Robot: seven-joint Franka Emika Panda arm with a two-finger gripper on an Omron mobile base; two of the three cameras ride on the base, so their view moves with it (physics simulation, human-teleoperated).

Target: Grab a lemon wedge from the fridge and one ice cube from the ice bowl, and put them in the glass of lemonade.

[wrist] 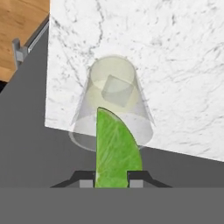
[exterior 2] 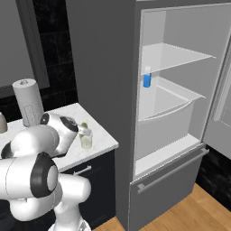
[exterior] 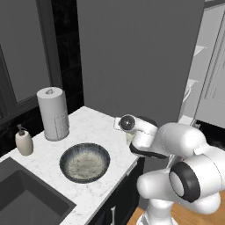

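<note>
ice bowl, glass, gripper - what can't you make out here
- Ice bowl, left base view: its speckled inside is too blurred to pick out cubes.
- Glass of lemonade, right base view: partly behind the arm; liquid level unclear.
- Gripper, hand view: the lemon wedge covers the gap between its fingertips.

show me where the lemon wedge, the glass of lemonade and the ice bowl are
lemon wedge (wrist: 117, 151): hand view, middle of its green face.
glass of lemonade (wrist: 82, 116): hand view, its clear side wall.
ice bowl (exterior: 64, 157): left base view, its dark rim.
</note>
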